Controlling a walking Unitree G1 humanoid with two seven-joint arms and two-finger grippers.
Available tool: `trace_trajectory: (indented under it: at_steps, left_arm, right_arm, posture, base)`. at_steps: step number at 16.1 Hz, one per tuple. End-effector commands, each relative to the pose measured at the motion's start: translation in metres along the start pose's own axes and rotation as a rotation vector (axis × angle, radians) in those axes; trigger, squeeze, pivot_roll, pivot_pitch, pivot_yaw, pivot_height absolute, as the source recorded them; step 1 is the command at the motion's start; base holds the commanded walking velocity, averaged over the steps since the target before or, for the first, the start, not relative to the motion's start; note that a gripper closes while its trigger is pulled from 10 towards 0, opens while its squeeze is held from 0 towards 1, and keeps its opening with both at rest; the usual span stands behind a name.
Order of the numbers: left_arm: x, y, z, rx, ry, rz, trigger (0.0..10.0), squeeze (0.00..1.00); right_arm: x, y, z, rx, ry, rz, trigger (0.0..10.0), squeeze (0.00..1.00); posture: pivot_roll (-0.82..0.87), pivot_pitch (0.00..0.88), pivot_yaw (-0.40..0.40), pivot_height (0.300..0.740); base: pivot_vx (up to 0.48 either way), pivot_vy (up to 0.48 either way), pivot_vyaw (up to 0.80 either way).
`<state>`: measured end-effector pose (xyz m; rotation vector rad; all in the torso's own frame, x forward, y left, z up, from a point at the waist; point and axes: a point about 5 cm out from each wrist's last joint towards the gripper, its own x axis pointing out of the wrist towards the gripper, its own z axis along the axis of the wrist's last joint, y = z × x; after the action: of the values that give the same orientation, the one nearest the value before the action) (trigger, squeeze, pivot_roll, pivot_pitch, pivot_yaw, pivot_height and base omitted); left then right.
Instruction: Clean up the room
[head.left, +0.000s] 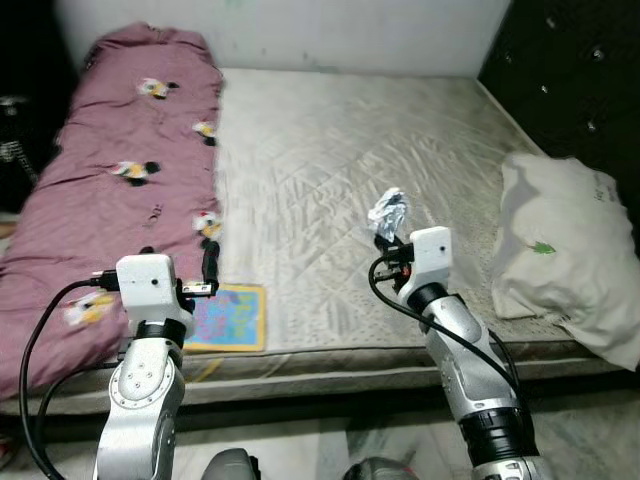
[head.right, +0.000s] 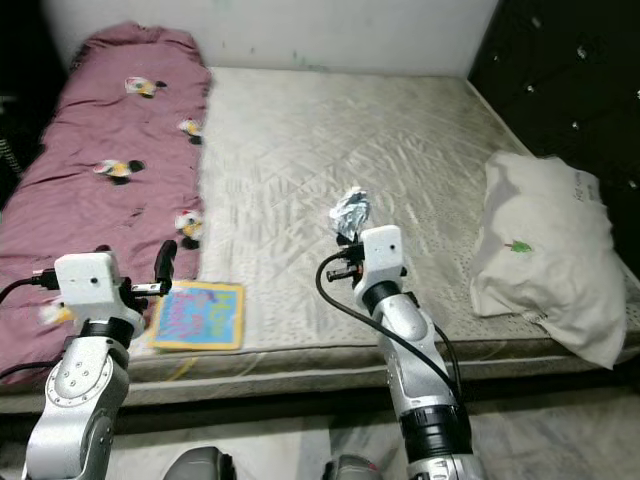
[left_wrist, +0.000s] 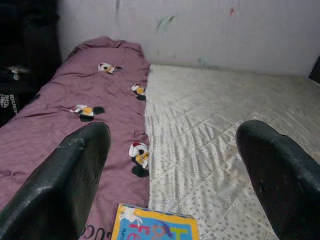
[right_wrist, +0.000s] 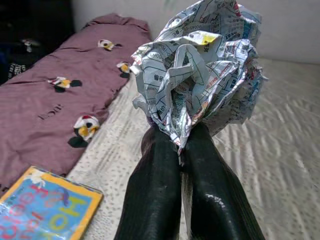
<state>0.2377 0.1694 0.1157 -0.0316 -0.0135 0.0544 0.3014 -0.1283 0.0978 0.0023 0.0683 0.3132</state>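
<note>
One bare quilted mattress (head.left: 330, 170) with maroon blanket (head.left: 110, 190), right hand (right_wrist: 181, 150) clamped on crumpled newspaper (right_wrist: 200, 65), left hand (left_wrist: 175, 165) apart.

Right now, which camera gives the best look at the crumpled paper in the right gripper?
The right wrist view: the crumpled paper appears large, its print visible, pinched between the right gripper fingers. Both eye views show it as a small wad above the mattress.

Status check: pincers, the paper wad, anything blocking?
Right pincer shut on crumpled paper, above mattress. Left pincer open, over book. Nothing blocking.
</note>
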Motion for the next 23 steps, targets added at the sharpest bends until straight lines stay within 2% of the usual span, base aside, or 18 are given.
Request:
trace_trajectory:
  at_steps: [1,8,17,23]
  left_arm:
    - [0.0005,-0.0078,0.0042,-0.029,-0.018,-0.043,10.0,0.00]
    - [-0.0003,-0.0084,0.0018,-0.033,-0.007,-0.030,10.0,0.00]
    - [0.0004,-0.0094,0.0022,-0.040,-0.011,-0.027,10.0,0.00]
    - [-0.0013,-0.0134,0.0062,-0.068,-0.046,-0.066,10.0,0.00]
  right_arm:
    - [-0.0032,-0.0109,-0.0001,-0.019,0.005,-0.033,10.0,0.00]
    - [-0.0015,-0.0095,-0.0020,-0.025,0.015,-0.022,10.0,0.00]
    - [-0.0013,-0.0106,-0.0034,-0.026,0.021,-0.021,10.0,0.00]
    - [-0.0009,-0.0101,-0.0050,-0.031,0.028,-0.010,10.0,0.00]
  posture:
    - [0.02,0.068,-0.047,0.740]
    - [0.02,0.075,-0.049,0.740]
    - [0.02,0.075,-0.054,0.740]
    - [0.01,0.072,-0.059,0.740]
  base:
    - [0.000,0.000,0.00]
    - [0.088,0.000,0.00]
    - [0.000,0.474,0.00]
    - [0.000,0.047,0.00]
